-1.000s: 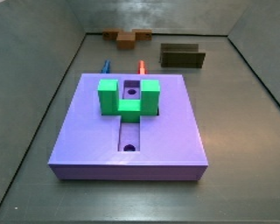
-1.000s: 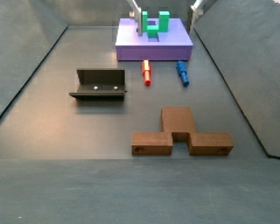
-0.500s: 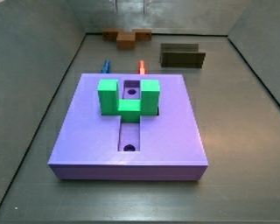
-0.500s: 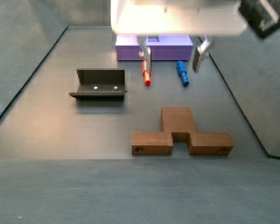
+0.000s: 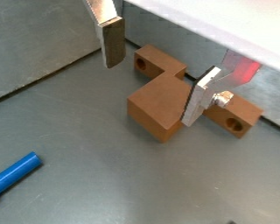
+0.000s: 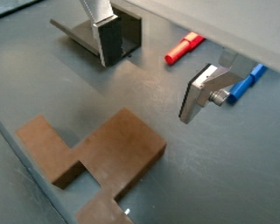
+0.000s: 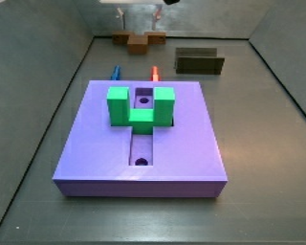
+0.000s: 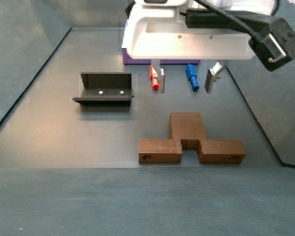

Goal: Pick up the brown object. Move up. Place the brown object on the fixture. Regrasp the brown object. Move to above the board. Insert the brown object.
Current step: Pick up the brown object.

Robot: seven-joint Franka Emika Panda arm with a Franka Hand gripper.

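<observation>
claw [image 8: 184,76] agape, empty, above brown object [image 8: 191,139] | arm hides board in side view

Even, soft overhead light; faint shadows. Low-res, slightly soft pics. End effector [image 8: 183,77] housing blown-out white.

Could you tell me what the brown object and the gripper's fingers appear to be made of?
The brown object looks like matte plastic, possibly printed: uniform orange-brown, sharp edges, no glare. The fingers of the gripper, which hangs open above it, look like brushed metal: flat silver plates with a soft sheen, dark pads that could be rubber.
</observation>
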